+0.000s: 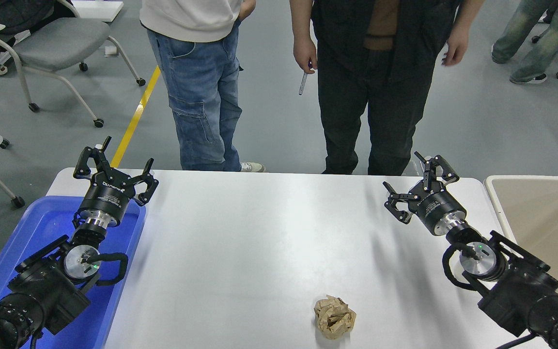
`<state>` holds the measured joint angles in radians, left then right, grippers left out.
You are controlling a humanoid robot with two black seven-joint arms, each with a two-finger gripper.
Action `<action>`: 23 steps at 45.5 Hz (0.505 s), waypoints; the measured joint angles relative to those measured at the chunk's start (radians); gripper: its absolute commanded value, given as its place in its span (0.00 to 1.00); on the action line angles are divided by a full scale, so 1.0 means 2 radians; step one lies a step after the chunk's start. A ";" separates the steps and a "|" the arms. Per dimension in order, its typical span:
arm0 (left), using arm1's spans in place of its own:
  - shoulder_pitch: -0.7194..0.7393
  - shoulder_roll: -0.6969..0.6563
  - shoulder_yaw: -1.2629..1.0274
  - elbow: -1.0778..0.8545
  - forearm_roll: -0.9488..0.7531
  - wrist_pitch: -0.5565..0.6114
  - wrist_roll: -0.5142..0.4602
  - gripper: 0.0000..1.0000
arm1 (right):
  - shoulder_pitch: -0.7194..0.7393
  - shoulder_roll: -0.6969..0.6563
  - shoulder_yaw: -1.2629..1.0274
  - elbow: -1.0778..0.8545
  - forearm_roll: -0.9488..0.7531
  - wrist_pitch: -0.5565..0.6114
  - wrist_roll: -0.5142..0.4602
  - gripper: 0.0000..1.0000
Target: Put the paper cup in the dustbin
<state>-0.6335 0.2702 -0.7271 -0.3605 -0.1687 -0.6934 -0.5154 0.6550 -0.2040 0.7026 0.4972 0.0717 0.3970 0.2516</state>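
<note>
Lying near the table (259, 232) front edge, a crumpled brown paper cup (334, 317) sits alone, well apart from both arms. Left gripper (116, 162) hovers over the blue tray (129, 271), fingers spread apart; right gripper (417, 182) also gapes, beside the dustbin (497, 203) at the right edge. Two people stand behind. Gripper lettering is unreadable. One cup shows.
</note>
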 measured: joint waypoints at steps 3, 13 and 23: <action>0.000 0.000 0.000 0.000 0.000 0.000 0.000 1.00 | 0.000 0.000 0.000 0.000 0.000 0.000 0.000 1.00; 0.000 0.001 0.003 0.000 0.000 0.000 0.001 1.00 | 0.000 0.000 0.000 0.002 0.000 0.000 0.000 1.00; -0.001 0.003 0.005 0.000 0.001 0.001 0.001 1.00 | 0.000 -0.001 -0.001 0.003 -0.003 0.000 0.000 1.00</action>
<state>-0.6348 0.2757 -0.7177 -0.3605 -0.1674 -0.6920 -0.5137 0.6543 -0.2055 0.7015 0.5031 0.0661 0.3972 0.2516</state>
